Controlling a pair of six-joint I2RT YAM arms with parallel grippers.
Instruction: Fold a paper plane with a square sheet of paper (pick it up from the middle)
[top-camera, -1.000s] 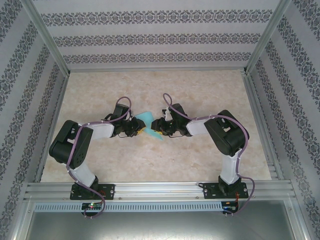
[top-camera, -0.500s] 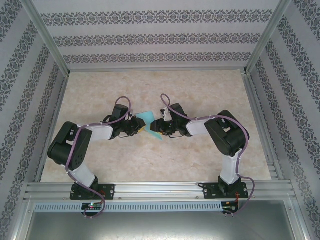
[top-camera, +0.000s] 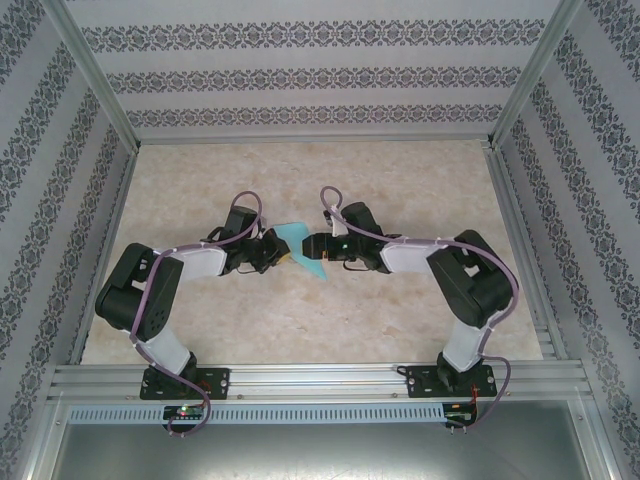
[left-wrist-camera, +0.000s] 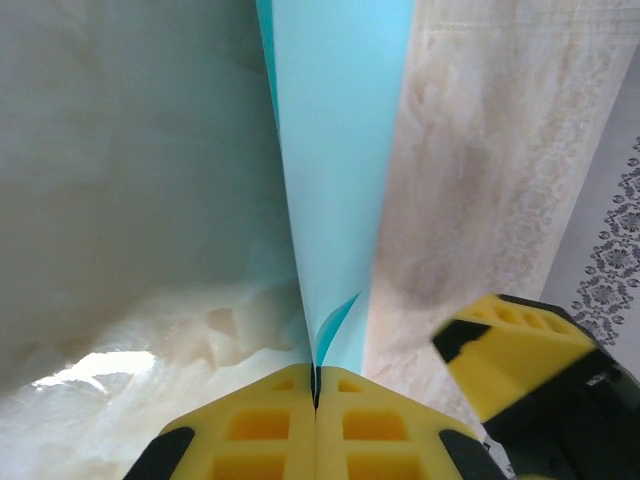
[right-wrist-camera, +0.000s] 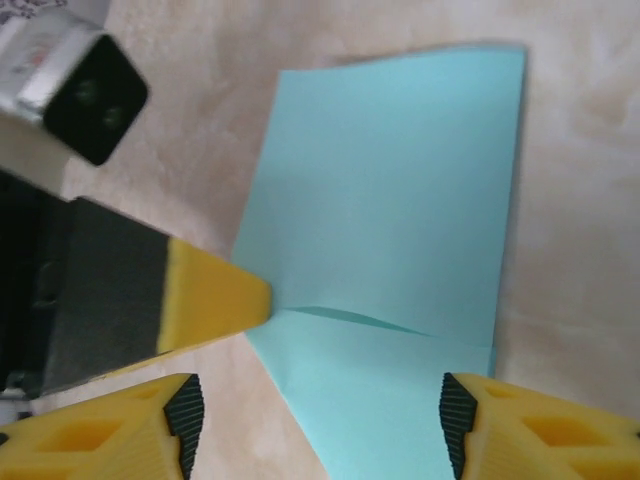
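Pinching the folded square sheet of paper (right-wrist-camera: 400, 190), prob. lifted just off the table (top-camera: 400, 330) centre, the left gripper (left-wrist-camera: 315, 388) is clamped tight, & the right gripper (right-wrist-camera: 320, 430), opened wide astride the sheet, should be closed squarely w/o skewing the layers.

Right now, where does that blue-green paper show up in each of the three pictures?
Top external: the teal paper sits mid-table, between the two arm tips.
Left wrist: the paper runs up the centre, pinched at the bottom.
Right wrist: the paper spreads across the middle and right.
Shared landmark: the left gripper, yellow fingers shut on the paper's edge, at left in the right wrist view.
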